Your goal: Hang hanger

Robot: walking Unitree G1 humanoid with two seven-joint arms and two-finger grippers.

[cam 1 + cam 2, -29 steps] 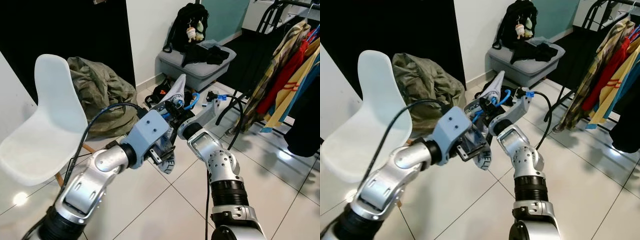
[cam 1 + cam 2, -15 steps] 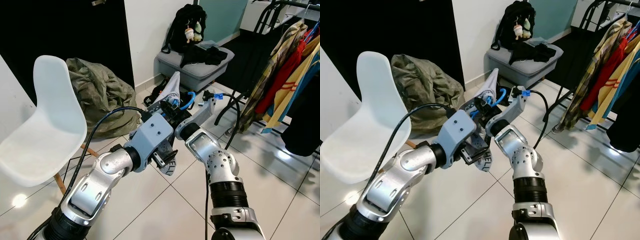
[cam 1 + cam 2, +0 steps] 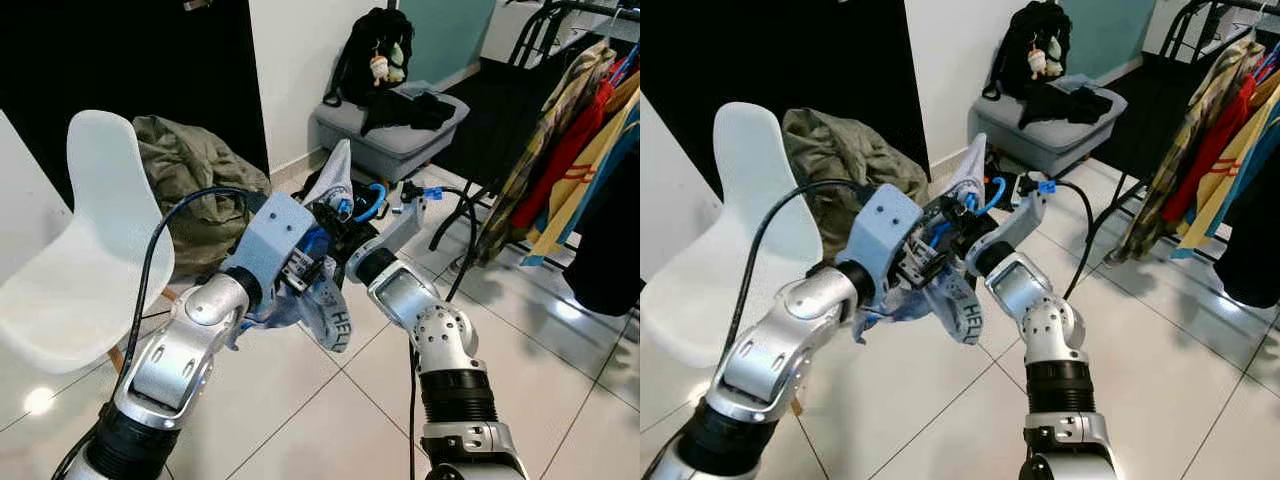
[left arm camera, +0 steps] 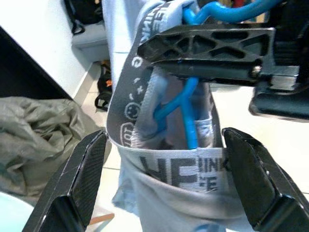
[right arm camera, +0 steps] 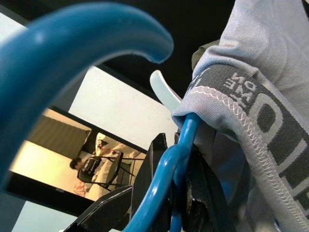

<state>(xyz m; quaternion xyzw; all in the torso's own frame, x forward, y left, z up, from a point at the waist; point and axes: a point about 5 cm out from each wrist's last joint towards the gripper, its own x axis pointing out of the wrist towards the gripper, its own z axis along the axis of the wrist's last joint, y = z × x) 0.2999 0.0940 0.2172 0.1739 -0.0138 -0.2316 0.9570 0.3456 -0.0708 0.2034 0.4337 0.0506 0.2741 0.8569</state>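
Note:
A blue plastic hanger (image 3: 372, 200) carries a light grey garment (image 3: 330, 315) with a dark lettered waistband (image 4: 169, 169). My right gripper (image 3: 338, 218) is shut on the hanger just below its hook (image 5: 72, 43), holding it in mid-air in front of me. Its black fingers (image 4: 207, 43) clamp the blue bar. My left gripper (image 4: 164, 137) is open, with one finger on each side of the waistband, level with the hanger's lower bar. From the head views the garment hides the left fingertips.
A clothes rack (image 3: 545, 40) with several hanging garments (image 3: 575, 150) stands at the right. A white chair (image 3: 90, 230) is at the left, with an olive heap (image 3: 195, 180) behind it. A grey box (image 3: 390, 140) with a black backpack (image 3: 380, 45) sits by the far wall.
My left arm has swung left and turned, so the grey wrist block sits higher. The garment now hangs out below it with its lettering showing. The right gripper still holds the hanger.

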